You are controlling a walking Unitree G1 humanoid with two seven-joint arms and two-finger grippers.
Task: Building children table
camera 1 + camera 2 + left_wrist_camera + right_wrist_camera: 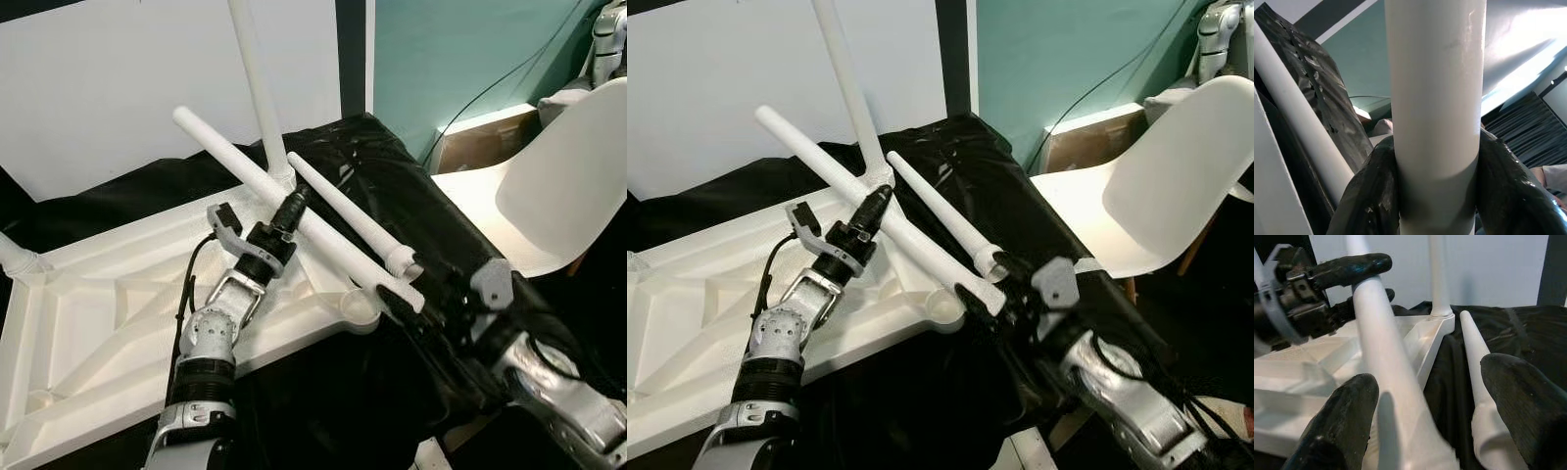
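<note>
The white table top (98, 313) lies upside down on a black cloth (392, 176). One white leg (257, 88) stands upright in its far corner. My left gripper (292, 211) is shut on the middle of a long slanting white leg (235, 157); its black fingers (1371, 196) wrap the leg (1435, 98). The leg's thick end (404, 294) hovers by the round corner socket (355, 308). My right gripper (1432, 416) is open, its fingers (1337, 421) either side of that thick end. A second loose leg (343, 208) lies beside it on the cloth.
A white chair (558, 196) stands close on the right, beside my right arm (549, 392). Behind it are a cardboard box (485, 137) and a teal wall with a hanging cable. A white board (118, 88) stands at the back. Another leg stub (15, 257) is at the table's left corner.
</note>
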